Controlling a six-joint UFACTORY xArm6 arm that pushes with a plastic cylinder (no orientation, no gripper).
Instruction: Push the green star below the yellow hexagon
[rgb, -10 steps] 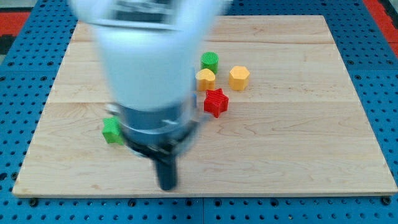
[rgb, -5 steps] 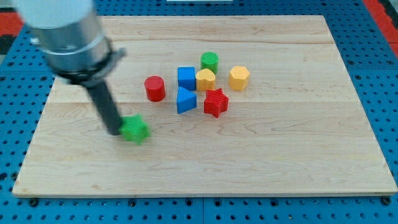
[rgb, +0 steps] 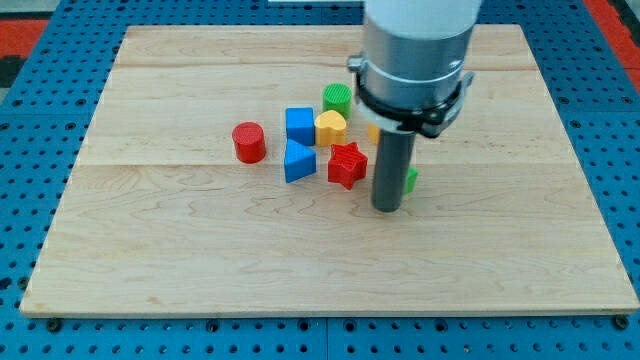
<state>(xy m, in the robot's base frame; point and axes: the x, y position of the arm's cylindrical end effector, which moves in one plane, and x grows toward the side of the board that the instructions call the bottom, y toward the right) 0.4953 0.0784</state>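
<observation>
The rod's tip (rgb: 387, 208) is pressing against the green star (rgb: 411, 179), which is peeking out just to the tip's right. The yellow hexagon (rgb: 372, 132) is sitting mostly hidden above it. Judging by this, only a gentle, slow nudge seems needed, avoiding the red star (rgb: 347, 164) to the tip's left.

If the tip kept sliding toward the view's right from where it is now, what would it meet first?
My tip sits just left of the green star, which is mostly hidden behind the rod. It would probably meet that block first, though contact cannot be judged. Beyond it, the board shows nothing further to the right.
</observation>
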